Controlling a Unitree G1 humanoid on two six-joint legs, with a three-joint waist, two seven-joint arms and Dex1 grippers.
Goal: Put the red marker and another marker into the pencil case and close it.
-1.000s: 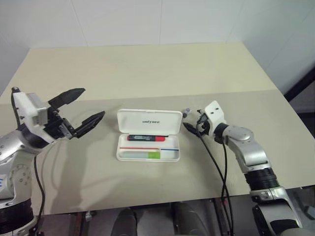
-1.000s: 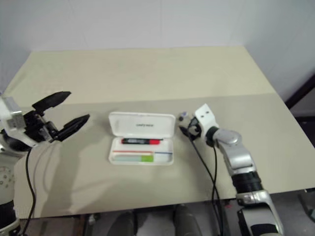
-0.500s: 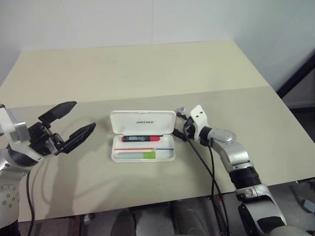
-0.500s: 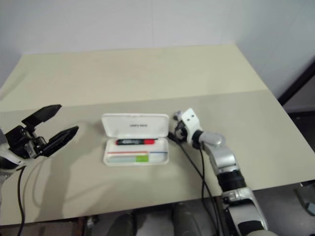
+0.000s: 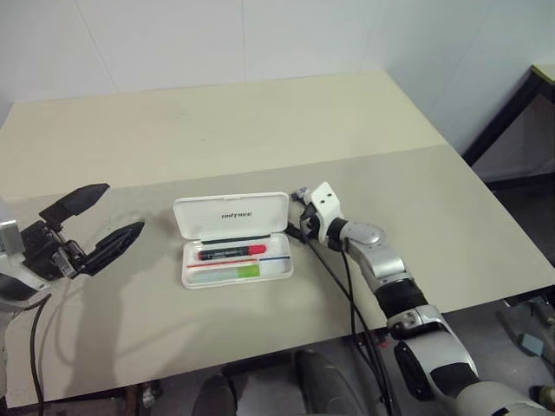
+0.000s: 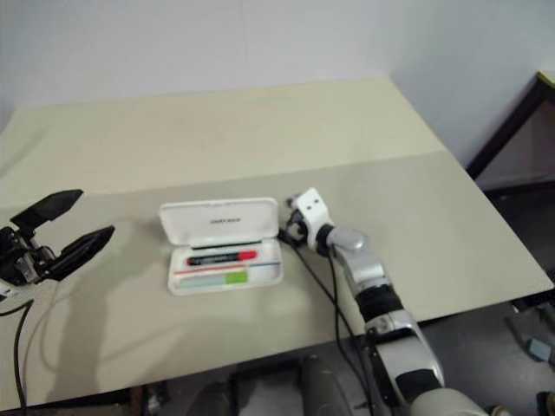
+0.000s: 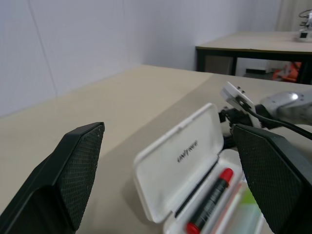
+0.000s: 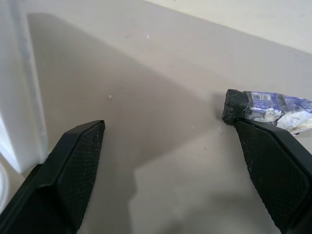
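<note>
Left eye view: white pencil case (image 5: 230,217) (lid up) holds red marker (image 5: 231,252).

Silver-grey robot arms with white wrist housings

The right arm (image 5: 381,269) has rounded silver segments, black ribbed joints and a black cable (image 5: 347,286) trailing beside it; each gripper carries two black fingers (image 7: 73,180) with finely textured, tapering pads.

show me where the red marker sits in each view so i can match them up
Left eye view: the red marker lies in the upper tray of the open pencil case, left of centre.
Right eye view: red marker, same tray, further left in the picture.
Left wrist view: red marker at the lower edge, slanting, between the left gripper's fingers.
Right wrist view: not in it.
Shared landmark: the case's white lid with dark lettering.
</note>
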